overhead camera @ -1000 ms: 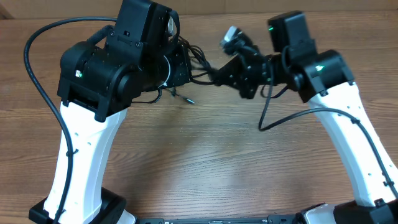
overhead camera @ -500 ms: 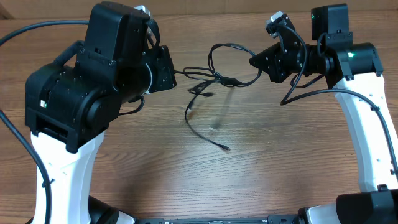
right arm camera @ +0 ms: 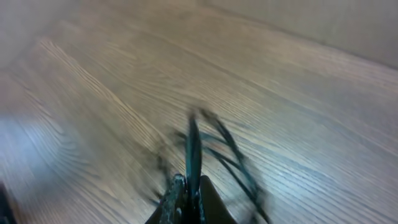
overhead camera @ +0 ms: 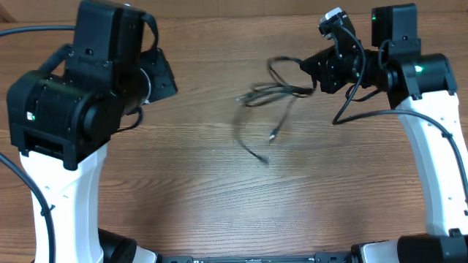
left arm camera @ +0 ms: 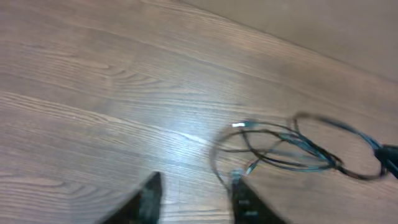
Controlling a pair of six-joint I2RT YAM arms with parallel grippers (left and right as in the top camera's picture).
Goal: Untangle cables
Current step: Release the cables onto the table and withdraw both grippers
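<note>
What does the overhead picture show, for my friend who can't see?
The right gripper pinches a tangle of thin black cables, which trail, blurred, over the wooden table. The left gripper is apart from them, on the other side.

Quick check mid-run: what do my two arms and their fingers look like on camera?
The left arm and right arm share white lower links, boxy black upper housings, small green lights and thick black cables. Black tapered fingers.
</note>
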